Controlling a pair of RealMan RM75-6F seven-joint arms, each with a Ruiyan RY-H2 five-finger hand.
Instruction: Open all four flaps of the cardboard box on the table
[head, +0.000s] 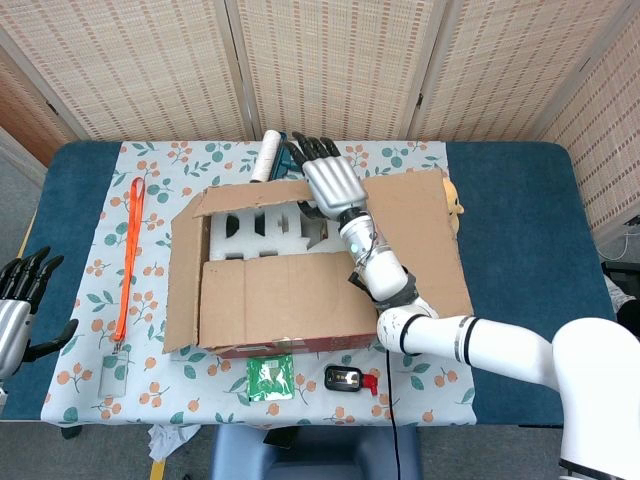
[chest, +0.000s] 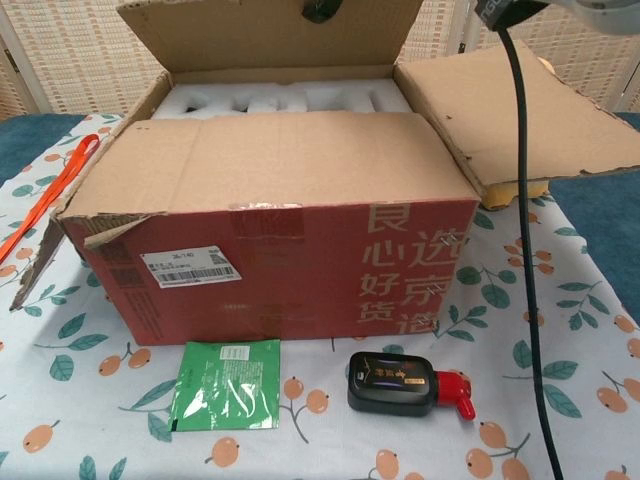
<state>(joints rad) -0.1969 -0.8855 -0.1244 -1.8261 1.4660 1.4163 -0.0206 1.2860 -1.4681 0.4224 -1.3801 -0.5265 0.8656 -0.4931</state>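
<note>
The cardboard box (head: 270, 345) (chest: 280, 265) stands mid-table. Its far flap (head: 255, 193) (chest: 270, 35) is raised, and white foam (head: 262, 230) (chest: 275, 98) shows underneath. My right hand (head: 326, 177) grips that flap's top edge, fingers behind it; a dark fingertip (chest: 320, 12) shows on its inner face. The near flap (head: 275, 295) (chest: 260, 160) lies flat over the box. The left flap (head: 184, 270) and right flap (head: 415, 245) (chest: 510, 110) are folded outward. My left hand (head: 16, 310) hangs open off the table's left front corner.
An orange lanyard (head: 130, 250) (chest: 50, 195) lies left of the box. A lint roller (head: 268, 155) sits behind it. A green packet (head: 269, 377) (chest: 227, 383) and a black bottle with a red cap (head: 347, 378) (chest: 400, 385) lie in front. Something yellow (head: 456, 205) sits under the right flap.
</note>
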